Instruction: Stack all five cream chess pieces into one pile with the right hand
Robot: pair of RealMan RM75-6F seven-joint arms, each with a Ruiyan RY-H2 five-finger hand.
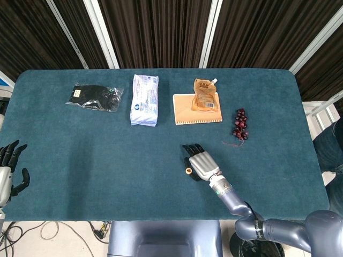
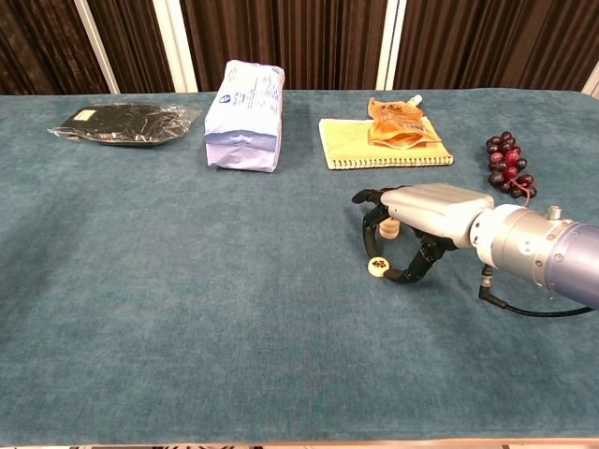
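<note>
My right hand hovers palm down over the middle right of the table, its fingers arched. A cream chess piece is lying flat, face up, at a fingertip, pinched against the thumb; the head view shows it as a small disc at the hand's left side. Under the palm, a short pile of cream pieces stands partly hidden by the fingers. My left hand hangs at the table's left edge with its fingers spread and holds nothing.
Along the far side lie a black packet, a white-blue pack, a notebook with an orange pouch on it, and dark grapes. The table cloth is teal.
</note>
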